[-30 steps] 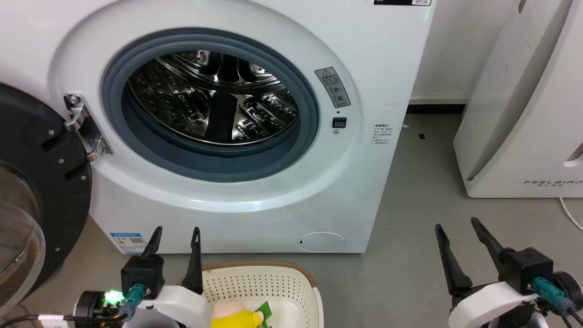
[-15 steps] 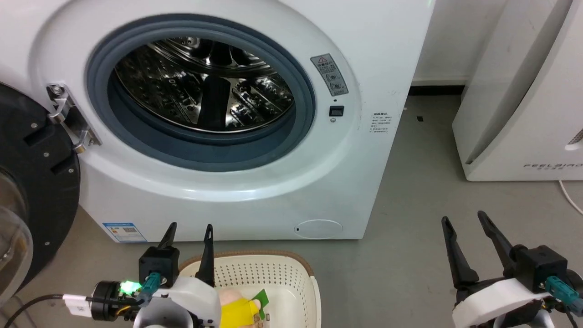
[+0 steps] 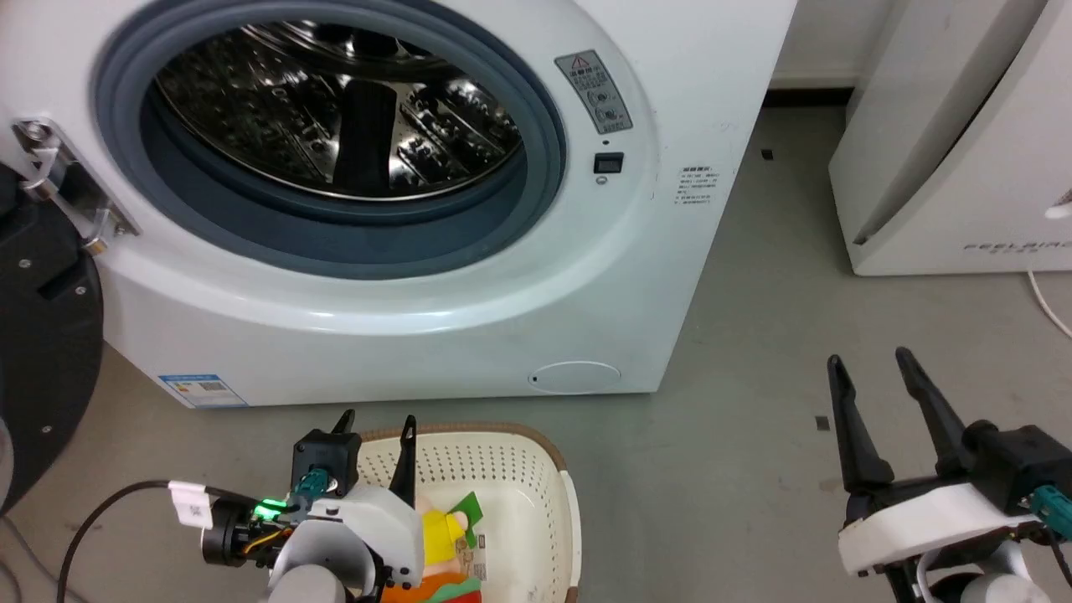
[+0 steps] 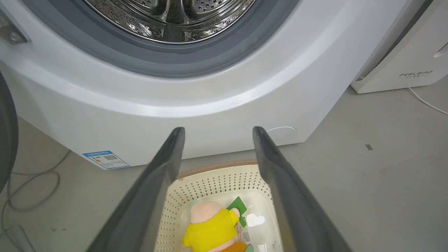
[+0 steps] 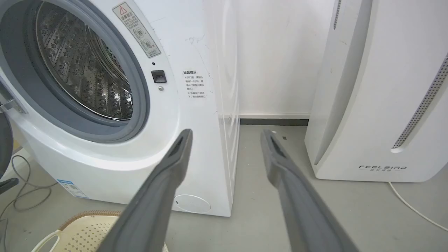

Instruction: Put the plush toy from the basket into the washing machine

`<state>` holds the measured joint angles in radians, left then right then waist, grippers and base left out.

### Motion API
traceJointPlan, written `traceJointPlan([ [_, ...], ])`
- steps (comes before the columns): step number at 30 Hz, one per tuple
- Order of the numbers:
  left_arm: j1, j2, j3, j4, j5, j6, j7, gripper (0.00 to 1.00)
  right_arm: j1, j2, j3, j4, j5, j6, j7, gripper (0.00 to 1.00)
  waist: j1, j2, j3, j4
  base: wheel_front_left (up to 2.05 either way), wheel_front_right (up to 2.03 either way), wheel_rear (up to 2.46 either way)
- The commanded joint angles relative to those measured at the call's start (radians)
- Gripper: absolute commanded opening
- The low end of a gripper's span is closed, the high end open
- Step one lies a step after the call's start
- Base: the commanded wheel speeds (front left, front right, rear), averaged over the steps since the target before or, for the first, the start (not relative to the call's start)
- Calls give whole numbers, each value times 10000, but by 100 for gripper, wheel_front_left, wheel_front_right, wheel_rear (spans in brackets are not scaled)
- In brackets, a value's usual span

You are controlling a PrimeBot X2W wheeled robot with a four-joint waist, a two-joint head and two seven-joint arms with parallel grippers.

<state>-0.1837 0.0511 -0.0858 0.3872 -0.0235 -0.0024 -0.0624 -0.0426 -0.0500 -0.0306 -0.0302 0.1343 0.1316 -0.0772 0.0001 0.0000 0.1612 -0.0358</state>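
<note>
The washing machine (image 3: 469,318) stands in front with its porthole open and the steel drum (image 3: 335,109) bare. On the floor before it sits the basket (image 3: 502,456). The plush toy (image 3: 440,540) lies inside, partly hidden by my left wrist. In the left wrist view the plush toy (image 4: 210,227) lies on the floor of the basket (image 4: 213,180), peach head toward the washer. My left gripper (image 3: 377,419) hangs open above the basket's left rear part, clear of the toy. My right gripper (image 3: 868,358) is open over bare floor to the right, holding nothing.
The washer's black-framed door (image 3: 42,368) hangs open at the far left. A white FEELBIRD appliance (image 3: 963,142) stands at the right with a white cable (image 3: 1047,297) on the floor beside it. Grey cables (image 4: 31,189) lie on the floor at the left.
The head camera has tilted down, so the washer has slid up the picture. My left gripper has shifted right, over the basket. Both grippers stay open.
</note>
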Motion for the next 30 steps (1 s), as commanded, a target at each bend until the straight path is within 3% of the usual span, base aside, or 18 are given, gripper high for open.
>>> traceJointPlan([
  [1, -283, 61, -62, 285, -76, -41, -24, 100, -252, -1, -32, -93, 109, -3, -120, 100, -1, 0, 175, -63, 0, 0, 0],
  [30, -3321, 824, -604, 3483, -729, -333, 1801, 100, -1805, -1, -231, -797, 1142, -5, -723, 100, -1, 0, 3966, -631, 0, 0, 0],
])
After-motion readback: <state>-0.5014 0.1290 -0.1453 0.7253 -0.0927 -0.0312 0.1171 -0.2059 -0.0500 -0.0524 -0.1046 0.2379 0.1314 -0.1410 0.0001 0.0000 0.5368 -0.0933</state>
